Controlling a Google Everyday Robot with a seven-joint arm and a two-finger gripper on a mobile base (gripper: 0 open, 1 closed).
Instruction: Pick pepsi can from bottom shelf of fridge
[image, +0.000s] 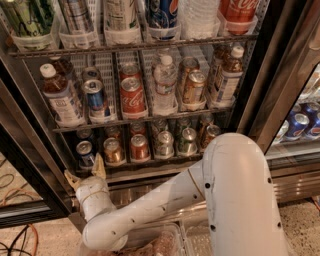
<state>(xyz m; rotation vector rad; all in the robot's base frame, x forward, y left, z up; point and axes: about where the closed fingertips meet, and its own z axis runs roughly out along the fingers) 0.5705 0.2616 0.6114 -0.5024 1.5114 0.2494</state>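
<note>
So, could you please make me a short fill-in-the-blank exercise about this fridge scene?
1. The pepsi can stands at the ___ end of the bottom shelf.
2. The short can beside it is ___ in colour.
3. The open pincer sits just ___ the pepsi can, holding nothing.
Missing words: left, gold, below.
</note>
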